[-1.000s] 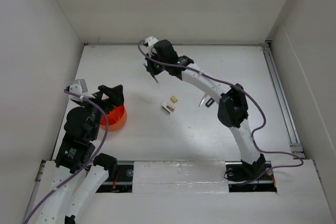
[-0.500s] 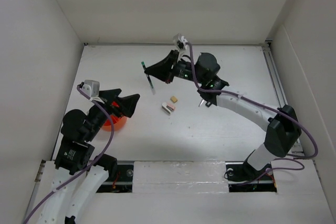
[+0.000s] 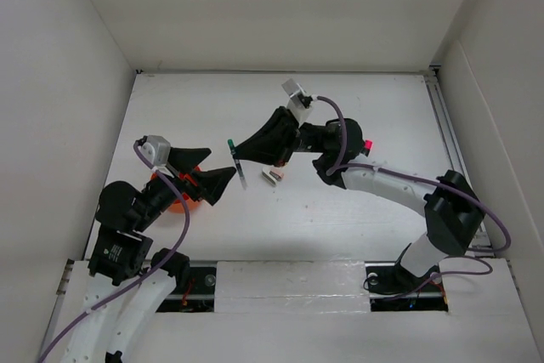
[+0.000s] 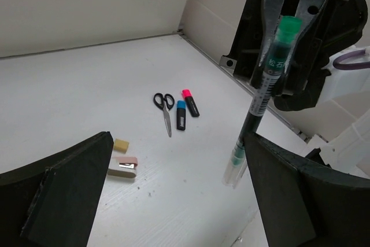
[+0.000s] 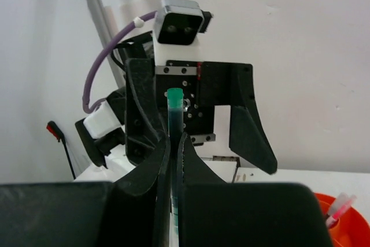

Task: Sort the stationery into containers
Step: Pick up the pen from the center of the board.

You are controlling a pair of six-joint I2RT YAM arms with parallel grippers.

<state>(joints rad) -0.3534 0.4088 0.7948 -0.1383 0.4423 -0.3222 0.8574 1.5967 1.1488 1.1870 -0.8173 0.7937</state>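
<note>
My right gripper point(image 3: 241, 157) point(image 5: 174, 143) is shut on a thin dark pen with a green cap point(image 3: 232, 147) point(image 4: 261, 91) point(image 5: 174, 105) and holds it upright above the table. My left gripper point(image 3: 220, 163) point(image 4: 185, 201) faces it, open wide, and the pen stands close by its right finger point(image 4: 312, 201). The orange cup point(image 3: 176, 201) point(image 5: 342, 221) sits mostly hidden under the left arm, with a red pen point(image 5: 337, 206) in it. On the table lie black-handled scissors point(image 4: 165, 108), a blue highlighter point(image 4: 181, 114), a pink highlighter point(image 4: 190, 102), an eraser and a small stapler.
White walls enclose the table on the left, back and right. A metal rail point(image 3: 455, 159) runs along the right edge. The right arm point(image 3: 382, 180) stretches over the middle of the table and covers the scissors in the top view.
The right arm swung from the table's far side toward the near side, carrying the pen. The left gripper moved right, away from above the cup, and now faces the pen.
</note>
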